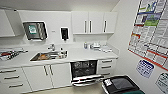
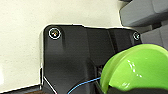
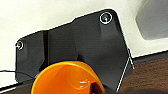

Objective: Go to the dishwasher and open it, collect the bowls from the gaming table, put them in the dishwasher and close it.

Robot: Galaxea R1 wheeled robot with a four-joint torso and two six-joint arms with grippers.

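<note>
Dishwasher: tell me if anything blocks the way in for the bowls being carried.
Nothing visible does. The dishwasher is open, door folded down, its dark inside and racks exposed under the counter. The black bin sits off to one side of the door, not before it. The lime-green bowl and orange bowl are at the wrists.

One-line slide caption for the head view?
Kitchenette: dishwasher open under the white counter, sink to its left.

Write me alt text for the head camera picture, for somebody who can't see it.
A small white kitchen seen from above: the dishwasher under the counter stands open, its door folded down and a wire rack showing inside. To its left a steel sink is set into the counter, white cupboards hang above, and posters cover the right-hand wall.
</note>
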